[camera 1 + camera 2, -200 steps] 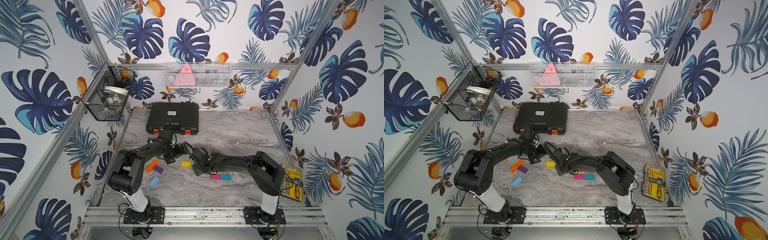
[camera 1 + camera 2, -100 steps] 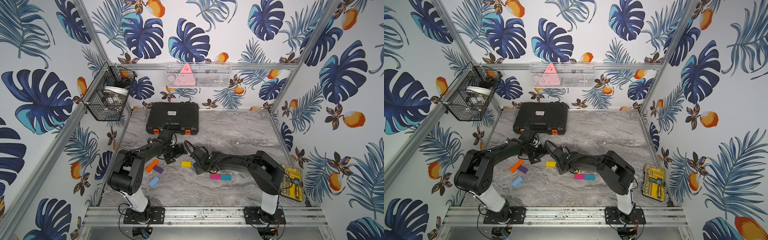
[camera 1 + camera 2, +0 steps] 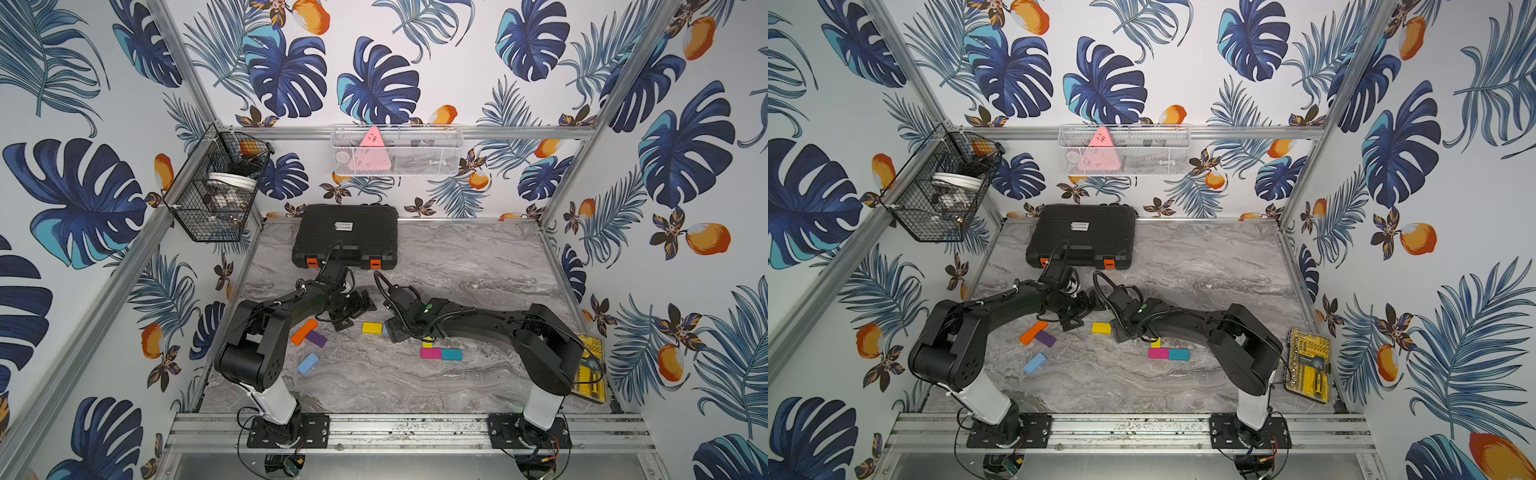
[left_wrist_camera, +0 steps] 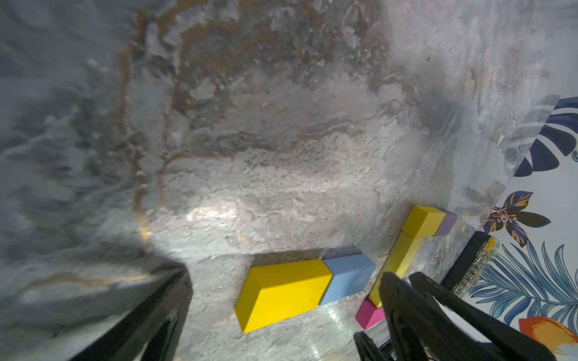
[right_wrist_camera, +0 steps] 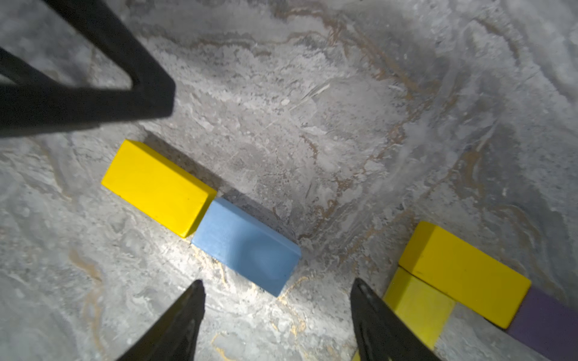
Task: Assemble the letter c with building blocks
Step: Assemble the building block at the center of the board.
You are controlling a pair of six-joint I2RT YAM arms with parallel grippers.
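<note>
Nothing but my right gripper (image 5: 276,312) has shifted, a slight creep; every block lies unmoved. Nearest, magenta block (image 3: 430,353) and teal block (image 3: 451,354) sit joined. Beyond, yellow block (image 3: 371,328) abuts light blue block (image 5: 247,247), right jaws spread empty just beside it. Farther, left gripper (image 3: 353,313) gapes empty. Judgement: C incomplete, no placement gained

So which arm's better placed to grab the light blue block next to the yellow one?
Right. The right gripper is open with a corner of the light blue block between its fingertips. The left gripper, also open, faces the yellow block first, with the blue one behind it.
</note>
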